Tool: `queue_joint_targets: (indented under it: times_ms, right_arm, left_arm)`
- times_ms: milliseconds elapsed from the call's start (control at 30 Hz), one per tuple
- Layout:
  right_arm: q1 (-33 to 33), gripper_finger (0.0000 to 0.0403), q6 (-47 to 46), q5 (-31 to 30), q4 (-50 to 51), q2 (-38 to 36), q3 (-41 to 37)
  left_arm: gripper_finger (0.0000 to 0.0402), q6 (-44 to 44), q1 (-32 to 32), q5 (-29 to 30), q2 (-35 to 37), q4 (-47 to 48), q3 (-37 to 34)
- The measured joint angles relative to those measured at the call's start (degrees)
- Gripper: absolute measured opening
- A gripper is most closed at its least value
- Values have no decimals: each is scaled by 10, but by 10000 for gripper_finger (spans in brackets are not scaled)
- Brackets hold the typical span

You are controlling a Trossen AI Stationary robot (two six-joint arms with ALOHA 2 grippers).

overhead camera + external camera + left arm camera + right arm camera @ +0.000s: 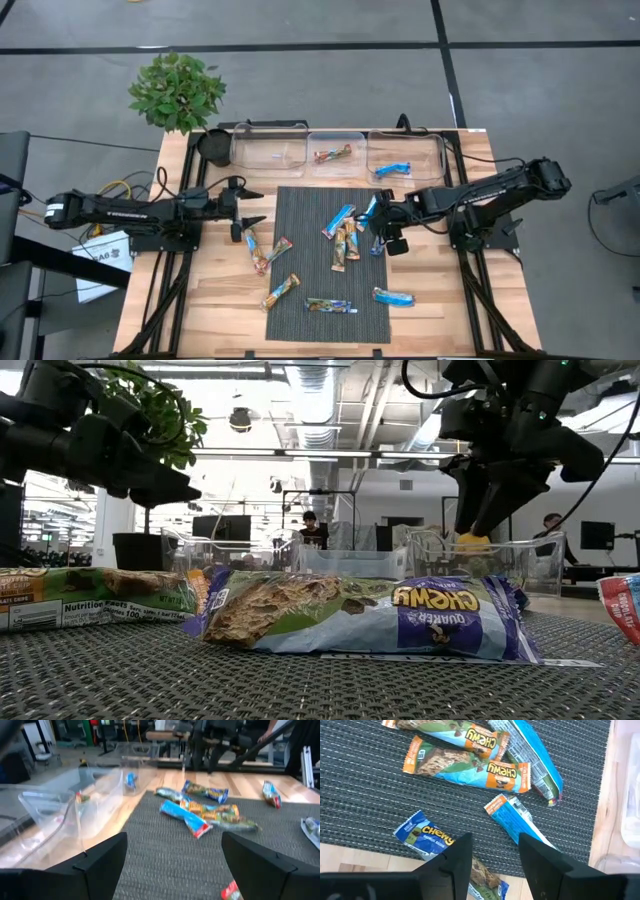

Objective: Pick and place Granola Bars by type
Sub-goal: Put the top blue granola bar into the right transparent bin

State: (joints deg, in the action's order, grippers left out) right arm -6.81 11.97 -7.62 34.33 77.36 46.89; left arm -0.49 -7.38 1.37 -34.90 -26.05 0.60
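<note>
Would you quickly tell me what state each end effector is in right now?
Left end effector: open, empty, at the mat's left edge.
Right end effector: partly closed, empty, above the granola bars on the mat.

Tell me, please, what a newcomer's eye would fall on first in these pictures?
Probably the colourful granola bars piled at the middle of the dark woven mat, with the right pincer partly closed just above their edge. Next, the three clear bins along the table's far side, and the left pincer open beside the mat.
</note>
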Motion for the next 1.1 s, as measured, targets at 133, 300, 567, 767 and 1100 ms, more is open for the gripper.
queue_joint_targets:
  times_ms: [133, 300, 567, 767, 1100]
  right_arm:
    - [6, 152, 0, 0, 0, 0, 0]
    - [10, 151, 0, 0, 0, 0, 0]
    - [9, 150, 0, 1, 0, 0, 0]
    - [9, 146, 18, 2, 12, 0, 0]
    - [5, 152, 79, 31, 75, 0, 0]
  left_arm:
    - [318, -14, 0, -1, 32, 46, 0]
    - [318, -22, 0, -1, 92, 116, 0]
    - [318, -30, 0, 11, 210, 240, 0]
    - [318, -29, 0, -3, 256, 253, 3]
    - [318, -96, 0, 2, 255, 256, 3]
